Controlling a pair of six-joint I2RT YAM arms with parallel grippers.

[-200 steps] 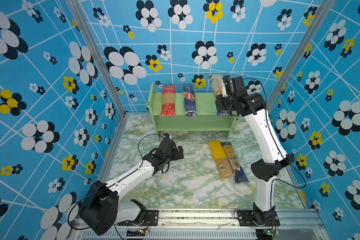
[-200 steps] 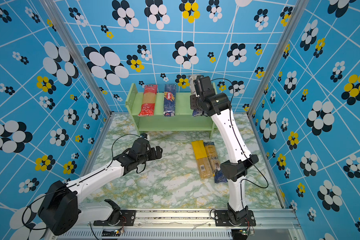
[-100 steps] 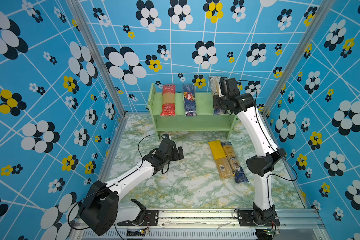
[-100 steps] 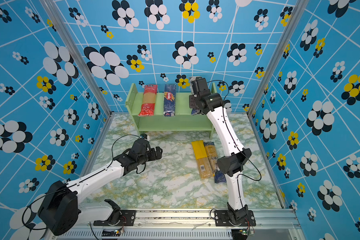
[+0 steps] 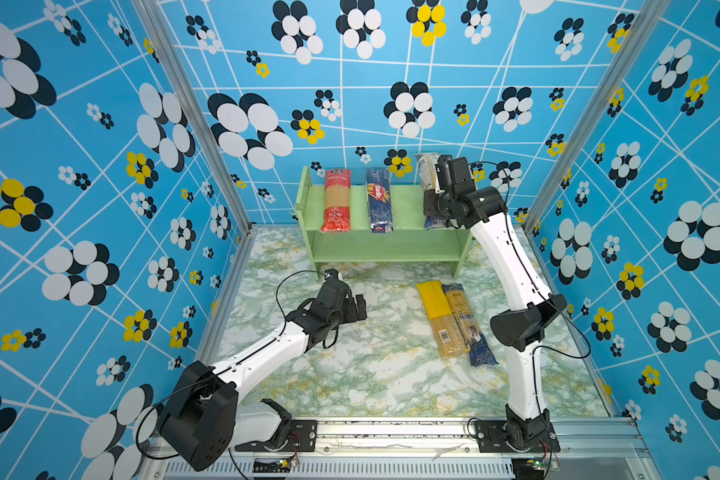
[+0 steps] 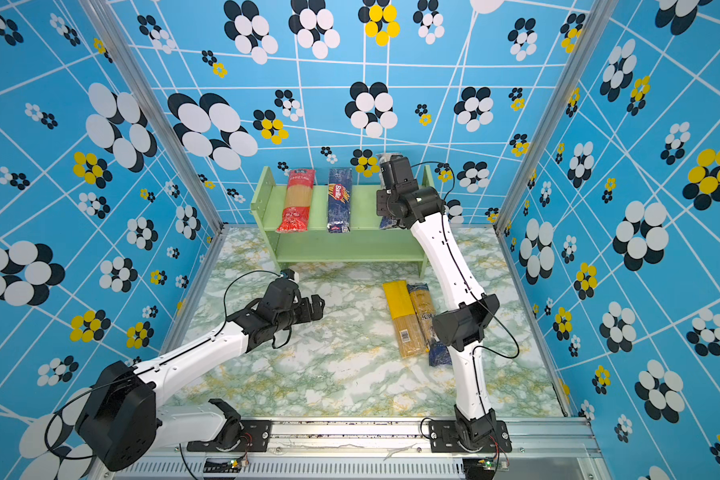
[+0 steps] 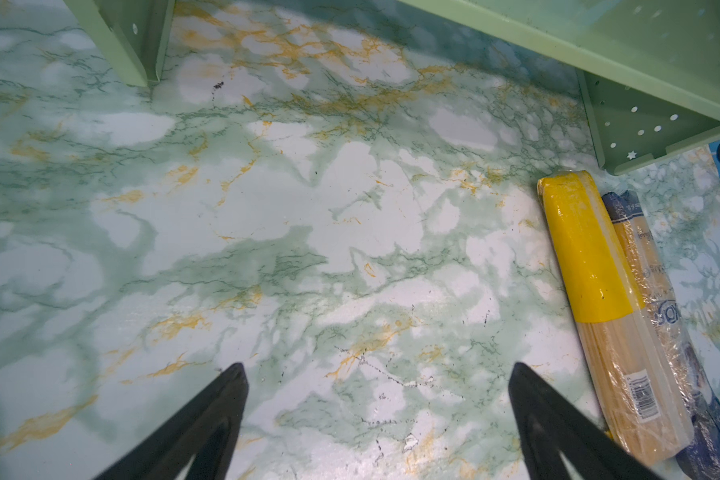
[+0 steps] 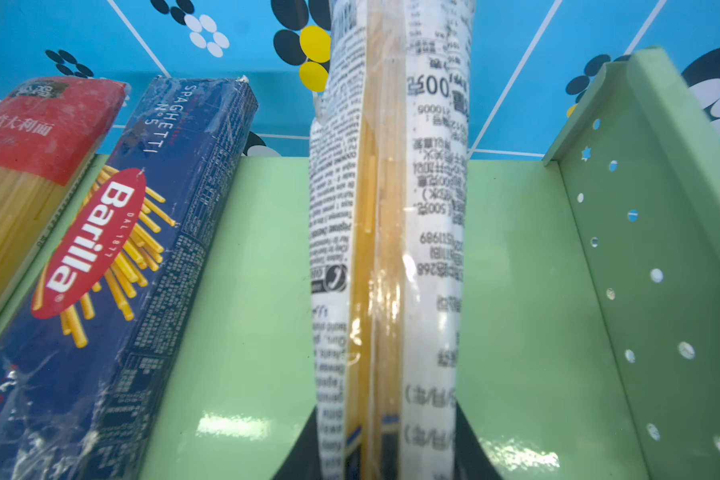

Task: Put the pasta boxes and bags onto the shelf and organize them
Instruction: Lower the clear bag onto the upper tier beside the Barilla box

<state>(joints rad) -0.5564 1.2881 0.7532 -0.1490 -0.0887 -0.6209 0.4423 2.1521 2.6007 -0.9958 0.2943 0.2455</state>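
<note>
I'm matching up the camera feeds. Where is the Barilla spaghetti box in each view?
Top view: Barilla box on the shelf's upper tier, right of the red bag.
Top view: the box, same place.
Left wrist: not in it.
Right wrist: the box between the red bag and white-label pack.
Shared landmark: the pale green shelf, in all four.

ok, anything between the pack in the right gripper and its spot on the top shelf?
Nothing visible. The right gripper is shut on the white-label pack above a bare stretch of shelf, clear of the Barilla box on one side and the end panel on the other.
</note>
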